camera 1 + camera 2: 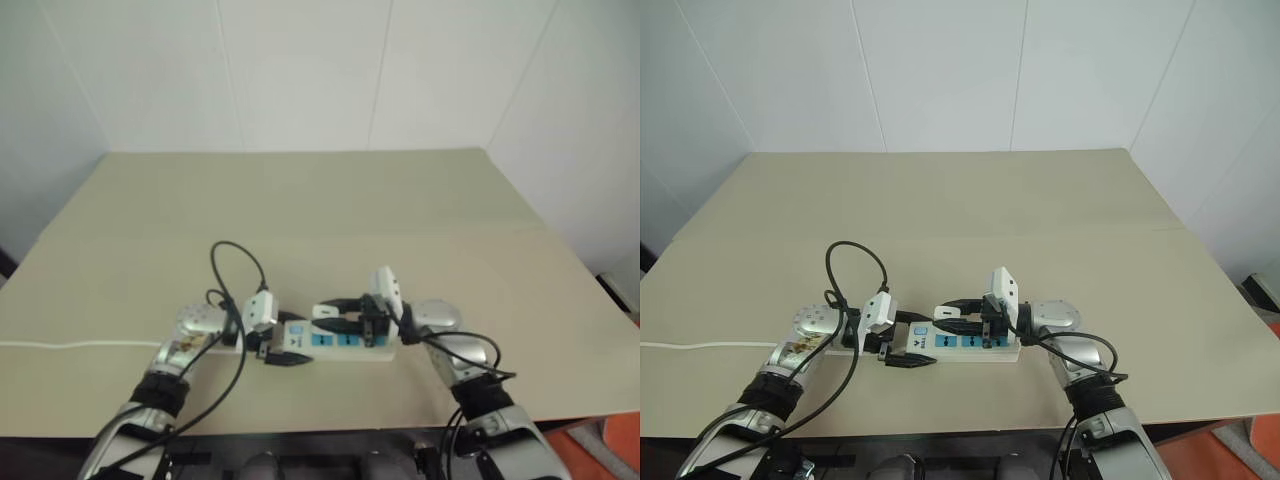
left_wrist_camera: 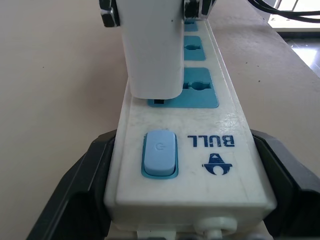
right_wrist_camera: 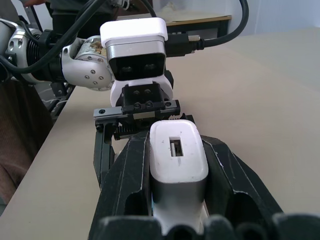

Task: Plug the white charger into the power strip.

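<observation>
1. Nearest you, the power strip [image 1: 958, 344] lies flat on the beige counter [image 1: 970, 210], running left to right between the two arms, close to the counter's near edge.
2. Your left end effector [image 1: 908, 343] straddles the strip's switch end; its black fingers [image 2: 80, 195] sit one on each long side of the white bar, spread wide and pressed against it, so it is gripping the power strip.
3. In the left wrist view you can see the light blue switch [image 2: 160, 152] just past those fingers, beside the dark blue printed logo [image 2: 212, 141].
4. Your right end effector [image 1: 948, 312] reaches in from the right, above the strip, and is clamped on the white charger [image 3: 178, 162], its fingers [image 3: 127, 180] hugging both flanks of the block.
5. The white charger stands upright over the blue socket face [image 2: 200, 89] nearest the switch, its lower end at that socket; whether the pins are fully seated you cannot tell.
6. Two more blue socket faces follow along the strip beyond it.
7. A thin white cord [image 1: 700, 345] trails off to the left along the counter.
8. Farther back the counter meets white wall panels [image 1: 940, 70].
</observation>
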Tool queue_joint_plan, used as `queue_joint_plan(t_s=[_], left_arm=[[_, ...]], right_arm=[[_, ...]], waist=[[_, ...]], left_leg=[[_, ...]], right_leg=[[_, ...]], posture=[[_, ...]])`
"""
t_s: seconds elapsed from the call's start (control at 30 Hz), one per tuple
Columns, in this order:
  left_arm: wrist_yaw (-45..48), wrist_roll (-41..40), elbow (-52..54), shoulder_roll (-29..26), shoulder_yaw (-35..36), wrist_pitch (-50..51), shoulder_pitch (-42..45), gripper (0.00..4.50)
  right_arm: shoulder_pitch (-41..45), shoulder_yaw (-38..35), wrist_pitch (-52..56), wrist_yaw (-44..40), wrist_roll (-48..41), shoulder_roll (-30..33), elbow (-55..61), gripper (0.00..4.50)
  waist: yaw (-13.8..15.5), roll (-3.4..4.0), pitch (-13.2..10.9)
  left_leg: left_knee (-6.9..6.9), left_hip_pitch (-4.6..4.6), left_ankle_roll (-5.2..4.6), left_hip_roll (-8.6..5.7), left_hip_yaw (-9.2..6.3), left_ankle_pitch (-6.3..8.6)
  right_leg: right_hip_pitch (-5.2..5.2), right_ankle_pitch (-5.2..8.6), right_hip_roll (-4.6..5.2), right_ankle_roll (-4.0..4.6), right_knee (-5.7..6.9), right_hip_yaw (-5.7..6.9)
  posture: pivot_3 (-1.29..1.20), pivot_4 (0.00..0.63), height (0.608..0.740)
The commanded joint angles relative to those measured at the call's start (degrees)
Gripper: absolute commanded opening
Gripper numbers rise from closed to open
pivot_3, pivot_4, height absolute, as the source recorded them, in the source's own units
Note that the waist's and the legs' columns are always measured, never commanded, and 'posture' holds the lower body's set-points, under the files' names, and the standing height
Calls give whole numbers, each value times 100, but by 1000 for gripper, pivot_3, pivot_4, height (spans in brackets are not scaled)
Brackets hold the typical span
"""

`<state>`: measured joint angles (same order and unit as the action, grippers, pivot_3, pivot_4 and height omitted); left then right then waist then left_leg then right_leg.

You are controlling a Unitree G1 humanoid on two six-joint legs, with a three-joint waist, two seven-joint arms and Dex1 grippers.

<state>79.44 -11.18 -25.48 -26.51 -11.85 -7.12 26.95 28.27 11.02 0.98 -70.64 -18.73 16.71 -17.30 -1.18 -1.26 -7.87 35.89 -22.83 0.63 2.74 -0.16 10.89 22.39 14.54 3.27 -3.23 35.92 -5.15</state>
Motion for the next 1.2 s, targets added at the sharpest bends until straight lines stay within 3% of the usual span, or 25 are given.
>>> queue_joint_plan(t_s=[0.03,0.47,1.2], left_arm=[[4,114,17,-189,-31,76,-136,3310],[-119,123,24,-91,-36,123,-120,3310],[-93,113,32,-180,-20,109,-130,3310]], right_arm=[[15,20,-16,43,185,117,-120,1187],[120,634,-173,36,681,-271,-384,1187],[7,352,-295,-89,677,289,-835,1187]], waist=[[0,0,0],[-99,-7,6],[-89,-15,13]], left_leg=[[0,0,0,0,0,0],[-3,33,0,4,1,0],[-7,40,1,2,4,0]], right_leg=[[0,0,0,0,0,0],[-19,11,-5,-14,9,-4],[-25,16,-2,-14,7,-10]], posture=[[0,150,740],[0,150,740],[0,150,740]])
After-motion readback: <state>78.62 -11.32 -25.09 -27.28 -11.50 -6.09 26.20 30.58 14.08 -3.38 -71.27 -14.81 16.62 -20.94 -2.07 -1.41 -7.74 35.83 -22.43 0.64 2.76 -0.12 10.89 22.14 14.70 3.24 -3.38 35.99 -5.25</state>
